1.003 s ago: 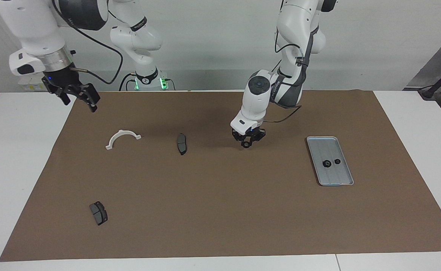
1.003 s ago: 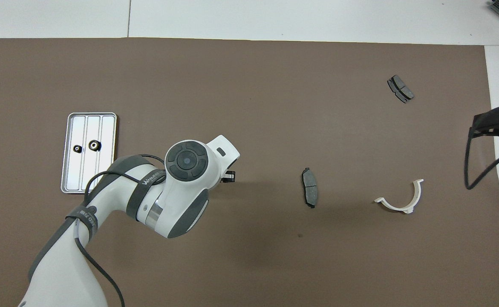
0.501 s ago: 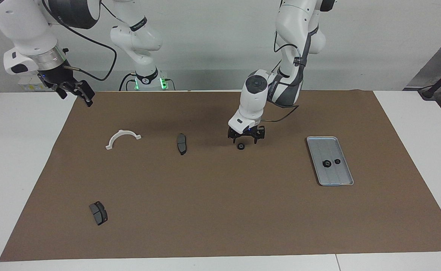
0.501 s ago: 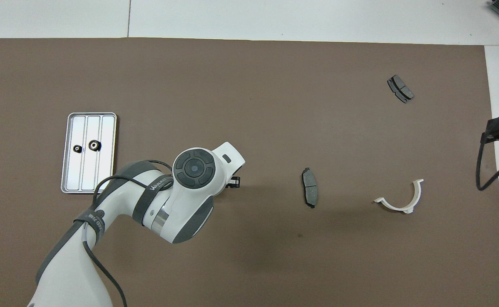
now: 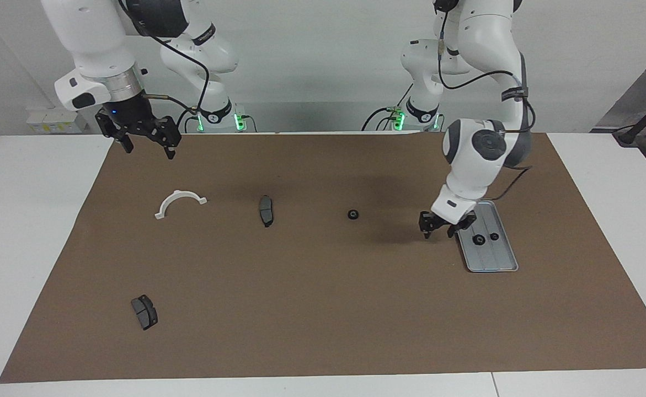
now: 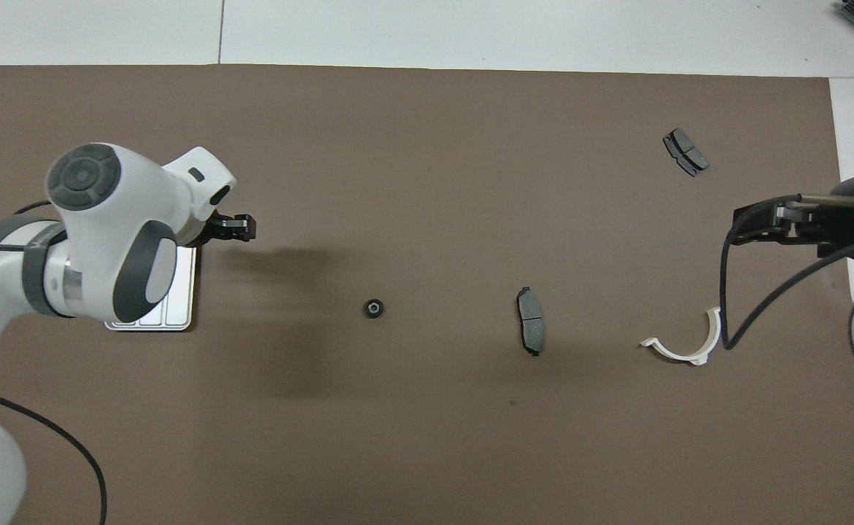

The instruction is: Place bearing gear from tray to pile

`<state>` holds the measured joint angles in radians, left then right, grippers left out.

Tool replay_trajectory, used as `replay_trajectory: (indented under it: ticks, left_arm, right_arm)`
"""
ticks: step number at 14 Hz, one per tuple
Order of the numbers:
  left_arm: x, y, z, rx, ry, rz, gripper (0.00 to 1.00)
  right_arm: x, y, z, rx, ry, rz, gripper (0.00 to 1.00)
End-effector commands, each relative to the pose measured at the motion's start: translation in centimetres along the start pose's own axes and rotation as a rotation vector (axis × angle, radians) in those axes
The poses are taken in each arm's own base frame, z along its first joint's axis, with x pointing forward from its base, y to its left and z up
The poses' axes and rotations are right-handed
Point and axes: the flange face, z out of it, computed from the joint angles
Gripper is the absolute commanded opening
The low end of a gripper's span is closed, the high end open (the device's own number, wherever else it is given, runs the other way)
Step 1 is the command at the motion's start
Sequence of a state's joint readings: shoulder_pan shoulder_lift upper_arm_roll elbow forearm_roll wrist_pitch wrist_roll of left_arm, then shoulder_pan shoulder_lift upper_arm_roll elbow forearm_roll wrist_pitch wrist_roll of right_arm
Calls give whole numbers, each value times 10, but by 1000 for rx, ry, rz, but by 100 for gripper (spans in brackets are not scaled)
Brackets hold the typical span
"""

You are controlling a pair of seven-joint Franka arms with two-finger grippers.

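Beside the tray [image 5: 503, 263], the left claw [image 5: 441, 231] hangs spread and empty; the right claw [image 5: 145, 140] moves in, spread, over the mat's edge.

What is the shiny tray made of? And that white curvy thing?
The tray looks like metal: silver-grey, light sheen, pressed lengthwise ridges. The white curved piece looks like matte plastic, moulded with small end tabs, though that is only a guess.

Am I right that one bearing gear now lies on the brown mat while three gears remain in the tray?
Not quite: the facing view shows two gears in the tray, not three. One bearing gear does lie on the brown mat.
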<state>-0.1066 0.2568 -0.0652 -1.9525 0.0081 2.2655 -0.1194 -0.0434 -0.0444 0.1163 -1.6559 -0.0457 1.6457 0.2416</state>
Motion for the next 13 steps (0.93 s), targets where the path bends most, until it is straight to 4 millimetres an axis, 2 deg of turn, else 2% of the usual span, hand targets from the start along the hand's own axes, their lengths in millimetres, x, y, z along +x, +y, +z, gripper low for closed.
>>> replay_trajectory:
  ticks: [1, 3, 6, 9, 13]
  left_arm:
    - [9, -64, 1, -3, -19, 46, 69]
    - [9, -85, 3, 0, -8, 47, 69]
    - [8, -91, 11, 2, 24, 38, 69]
    - [5, -98, 39, 2, 51, 28, 69]
    - [-1, -111, 47, 4, 37, 23, 69]
  right_arm:
    - [-1, -21, 4, 16, 30, 20, 100]
    - [-3, -23, 7, 16, 30, 24, 100]
    - [2, -32, 6, 25, 65, 11, 100]
    - [1, -78, 20, 37, 59, -8, 100]
    - [-14, -173, 55, 44, 50, -7, 100]
